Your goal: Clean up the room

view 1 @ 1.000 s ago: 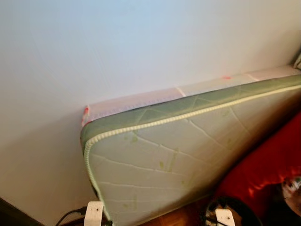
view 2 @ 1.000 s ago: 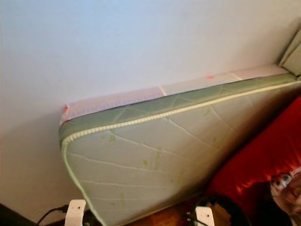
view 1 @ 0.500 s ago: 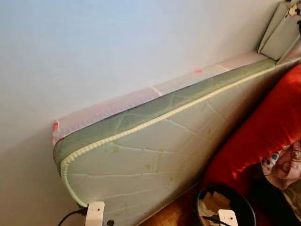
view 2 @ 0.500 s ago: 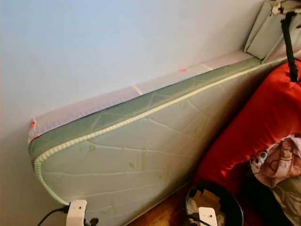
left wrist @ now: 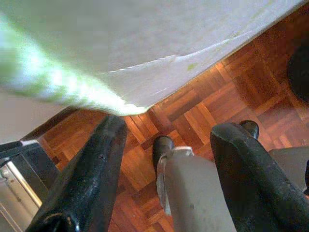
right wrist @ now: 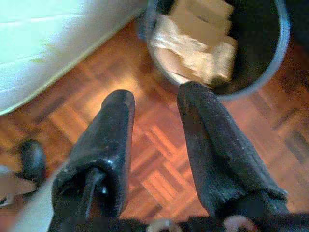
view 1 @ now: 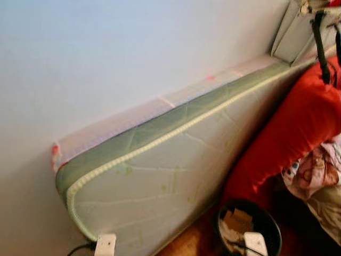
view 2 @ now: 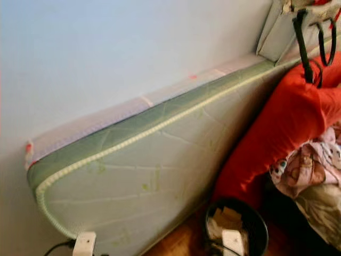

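We face a plain pale wall (view 1: 133, 48). A quilted pale-green mattress with corded edging (view 1: 160, 181) stands on its long edge and leans against that wall, with a thin white-and-pink sheet layer (view 1: 106, 130) between the two. To the mattress's right rests a large red fabric bulk (view 1: 298, 128), over which black straps (view 1: 319, 48) hang. A grey cushion (view 1: 290, 32) sits at the upper right corner. Below the red bulk lies a crumpled printed pink cloth (view 1: 314, 173).

On the brown parquet floor (right wrist: 159, 140), just beside the mattress's lower edge and in front of the red bulk, stands a round black waste bin holding torn cardboard pieces (view 2: 234, 224).

Our right gripper (right wrist: 155, 101) hangs above the floor near the bin's rim, its two black fingers parted by a narrow gap and holding nothing. Our left gripper (left wrist: 166, 130) hangs below the mattress's corner, fingers spread wide and empty, above the robot's grey leg and black foot (left wrist: 162, 147).
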### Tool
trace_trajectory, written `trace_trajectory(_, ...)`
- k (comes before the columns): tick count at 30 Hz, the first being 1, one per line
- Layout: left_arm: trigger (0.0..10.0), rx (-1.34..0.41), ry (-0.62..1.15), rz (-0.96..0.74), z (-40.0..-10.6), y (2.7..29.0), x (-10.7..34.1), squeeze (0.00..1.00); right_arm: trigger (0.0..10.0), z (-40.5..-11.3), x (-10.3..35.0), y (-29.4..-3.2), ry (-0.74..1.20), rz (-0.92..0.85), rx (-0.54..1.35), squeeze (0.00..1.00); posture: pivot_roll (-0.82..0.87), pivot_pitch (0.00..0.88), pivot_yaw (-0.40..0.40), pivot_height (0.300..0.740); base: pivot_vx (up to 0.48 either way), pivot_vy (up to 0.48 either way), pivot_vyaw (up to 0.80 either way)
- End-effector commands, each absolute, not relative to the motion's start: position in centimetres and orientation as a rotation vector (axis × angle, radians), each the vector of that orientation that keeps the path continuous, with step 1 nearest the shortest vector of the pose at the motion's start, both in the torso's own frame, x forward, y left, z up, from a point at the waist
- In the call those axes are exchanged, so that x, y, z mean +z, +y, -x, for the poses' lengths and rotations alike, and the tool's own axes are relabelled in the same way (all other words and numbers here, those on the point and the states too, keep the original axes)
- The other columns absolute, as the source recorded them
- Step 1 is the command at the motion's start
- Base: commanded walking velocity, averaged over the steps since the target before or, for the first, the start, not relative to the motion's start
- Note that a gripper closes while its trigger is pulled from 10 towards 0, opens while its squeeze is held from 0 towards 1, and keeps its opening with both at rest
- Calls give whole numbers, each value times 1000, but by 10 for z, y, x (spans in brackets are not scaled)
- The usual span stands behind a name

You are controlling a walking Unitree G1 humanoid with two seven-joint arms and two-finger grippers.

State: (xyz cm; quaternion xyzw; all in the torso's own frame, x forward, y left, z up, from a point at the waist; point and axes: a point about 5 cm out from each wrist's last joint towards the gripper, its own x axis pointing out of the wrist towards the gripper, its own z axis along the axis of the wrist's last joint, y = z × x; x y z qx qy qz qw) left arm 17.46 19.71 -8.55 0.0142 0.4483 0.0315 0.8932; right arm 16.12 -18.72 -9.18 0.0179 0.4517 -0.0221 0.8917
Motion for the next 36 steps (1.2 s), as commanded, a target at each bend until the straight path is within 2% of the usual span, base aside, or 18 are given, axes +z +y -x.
trace_trajectory(1, 10000, 90, 809, 98, -253, 191, -43, 0, 10000, -215, -69, -179, 852, -299, -261, 0, 5, 0, -47, 740, 0, -480, 0)
trace_trajectory(9, 10000, 96, 810, 101, -253, 191, -43, 0, 10000, -215, -69, -180, 854, -306, -278, 0, -1, 0, -53, 740, 0, -480, 0)
trace_trajectory(22, 10000, 104, 810, 104, -253, 191, -43, 0, 10000, -215, -69, -180, 858, -315, -293, 0, 2, 0, -54, 740, 0, -480, -649)
trace_trajectory(36, 10000, 107, 811, 105, -254, 192, -42, 0, 10000, -216, -68, -179, 851, -318, -299, 0, -4, 0, -56, 740, 0, -480, 0)
